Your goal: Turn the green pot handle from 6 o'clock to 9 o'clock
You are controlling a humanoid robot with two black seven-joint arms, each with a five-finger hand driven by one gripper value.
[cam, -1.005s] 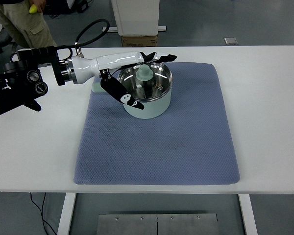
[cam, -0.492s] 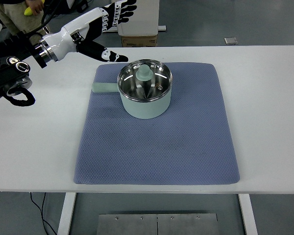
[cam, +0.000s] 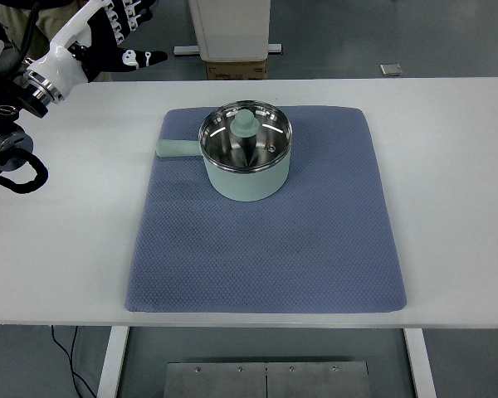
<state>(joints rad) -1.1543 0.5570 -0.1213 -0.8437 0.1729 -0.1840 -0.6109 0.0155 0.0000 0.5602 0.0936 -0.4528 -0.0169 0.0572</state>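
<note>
A pale green pot with a glass lid and green knob stands on the blue-grey mat, toward its far side. Its short green handle sticks out to the left, at 9 o'clock. My left hand is raised at the top left corner, well away from the pot, fingers spread and holding nothing. The right arm is out of the picture.
The mat lies on a white table. My left arm's black joints hang over the table's left edge. A person in tan trousers stands behind the far left corner. A white cabinet and cardboard box sit beyond the far edge.
My left hand let go of the pot's rim and drew back up and to the left, off toward the far corner. The pot stays put with its handle pointing left.
</note>
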